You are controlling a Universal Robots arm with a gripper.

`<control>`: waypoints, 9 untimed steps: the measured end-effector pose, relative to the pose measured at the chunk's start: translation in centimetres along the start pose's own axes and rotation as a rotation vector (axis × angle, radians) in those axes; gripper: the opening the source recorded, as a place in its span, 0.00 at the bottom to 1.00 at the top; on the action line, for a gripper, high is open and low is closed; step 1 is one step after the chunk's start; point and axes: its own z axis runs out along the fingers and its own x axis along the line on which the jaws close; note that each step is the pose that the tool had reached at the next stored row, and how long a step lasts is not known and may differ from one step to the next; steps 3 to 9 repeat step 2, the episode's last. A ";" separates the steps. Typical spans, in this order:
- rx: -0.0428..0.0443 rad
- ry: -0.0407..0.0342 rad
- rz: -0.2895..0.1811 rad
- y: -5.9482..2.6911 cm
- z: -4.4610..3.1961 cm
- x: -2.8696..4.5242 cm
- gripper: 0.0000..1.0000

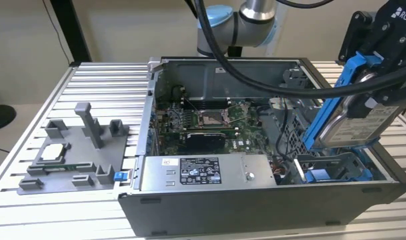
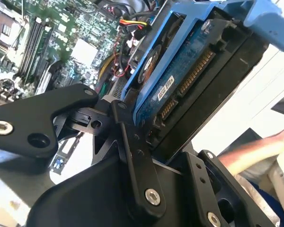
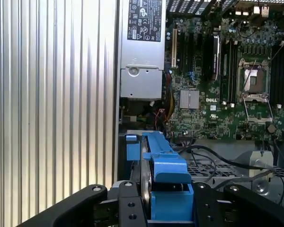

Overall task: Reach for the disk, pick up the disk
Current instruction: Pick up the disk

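Observation:
The disk, a silver-grey hard drive with a white label and blue rails, hangs tilted above the open computer case on the exterior view's right. My gripper is shut on its upper end, with black fingers on either side. In the second wrist view the disk sits between the black fingers, its connector edge and blue circuit side showing. In the first wrist view the blue rail of the disk is clamped in the gripper, above the case interior.
Under the disk is a blue drive bay, beside the motherboard and power supply. A grey fixture plate with a small silver chip lies on the slatted table. A person's hand is close by.

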 end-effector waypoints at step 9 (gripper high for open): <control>0.0000 0.0000 0.000 0.00 0.00 0.00 0.00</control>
